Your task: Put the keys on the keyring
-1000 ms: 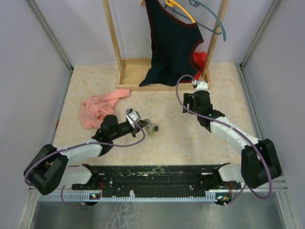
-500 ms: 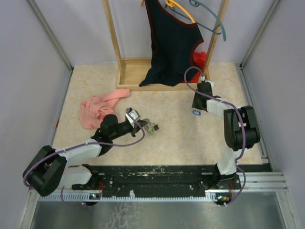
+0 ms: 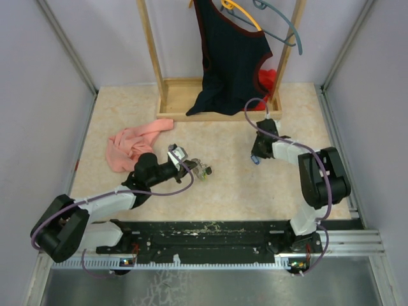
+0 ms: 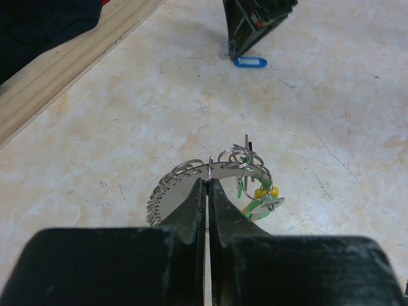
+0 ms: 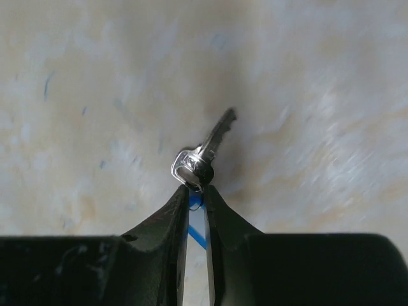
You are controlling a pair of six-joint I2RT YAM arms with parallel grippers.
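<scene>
My left gripper (image 4: 209,182) is shut on the edge of the keyring (image 4: 185,172), a curved metal piece strung with several small rings. Green and yellow tags (image 4: 260,195) hang from its right side. In the top view it sits well above the table, left of centre (image 3: 203,171). My right gripper (image 5: 196,190) points down at the table, its jaws closed narrowly on the small ring joining a key to a blue tag. The silver key blade (image 5: 215,141) sticks out past the fingertips. The left wrist view shows that blue tag (image 4: 250,62) under the right gripper (image 4: 247,48).
A pink cloth (image 3: 131,143) lies on the table left of my left arm. At the back stands a wooden rack (image 3: 185,99) with a dark tank top (image 3: 229,57), a red cloth (image 3: 268,80) and hangers (image 3: 280,25). Side walls close in the table.
My right arm has swung back and down to the table near the rack, and its jaws have gone from wide open to closed on the key's small ring. The left arm is unchanged.
</scene>
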